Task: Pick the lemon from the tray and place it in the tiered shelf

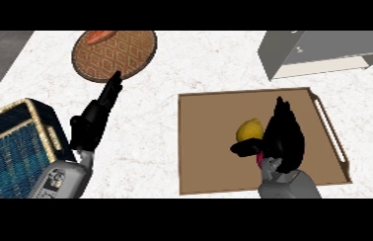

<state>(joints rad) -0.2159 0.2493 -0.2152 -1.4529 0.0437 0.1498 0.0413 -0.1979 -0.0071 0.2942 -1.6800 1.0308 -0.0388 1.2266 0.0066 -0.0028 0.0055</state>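
Right hand (282, 136) sits closest to the camera, low on the brown tray (218, 136), with its forearm coming up from the bottom edge. Fingers point up and away, more or less straight and held together, while the thumb sticks out left under the lemon (250, 130). So the hand is cupped beside the fruit, touching or nearly touching its right side, but I wouldn't call it closed on it yet.

About the lemon itself: it's a small yellow oval with a pointy top end, lying about mid-tray, slightly left of centre. My guess is it's light and pretty stiff, with a waxy skin that can slip, and the rounded shape means it'll roll if nudged from one side only. Not fragile, so squeezing isn't a worry. Best bet is taking it across the fat middle, thumb on one side and fingers on the other, rather than at the tapered ends where it would squirt out.

Left hand (98, 111) is off on the white counter (204, 62), well apart from the tray, fingers straight and together, pointing up toward a round woven plate (116, 52) with something orange on its far rim. A blue wicker basket (25, 136) sits by the left forearm. The grey shelf (313, 52) is at the top right, past the tray's far edge, so the lemon has a fair carry ahead.
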